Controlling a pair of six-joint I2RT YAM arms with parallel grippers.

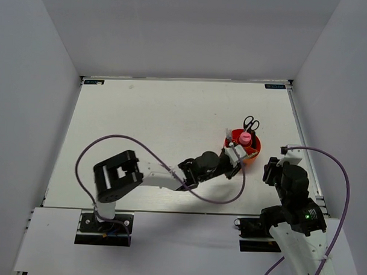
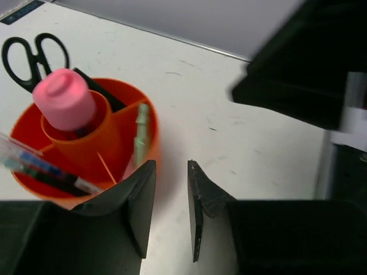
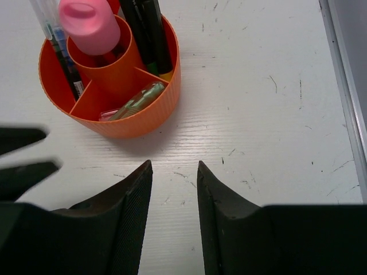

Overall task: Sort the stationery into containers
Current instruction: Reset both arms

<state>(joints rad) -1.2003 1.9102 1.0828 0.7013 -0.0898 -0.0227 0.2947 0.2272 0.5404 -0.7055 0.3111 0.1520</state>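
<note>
The cup (image 1: pixel 246 149) is stood on the surface (image 1: pixel 160 118), right of centre. The left claw (image 2: pixel 171 177) is held apart and empty, one finger just beside the cup's rim. The right claw (image 3: pixel 174 172) is likewise apart and empty, near the cup. The pink tube (image 2: pixel 63 100) is seated in the middle compartment. The scissors (image 2: pixel 31 54) are cropped from the right wrist view. The corner tags (image 1: pixel 94 82) are too small to be read.

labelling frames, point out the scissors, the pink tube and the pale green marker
scissors (image 2: pixel 35 62), left wrist view, where the black handle loops meet
pink tube (image 3: pixel 90 26), right wrist view, its rounded top
pale green marker (image 2: pixel 141 132), left wrist view, mid-barrel
</note>
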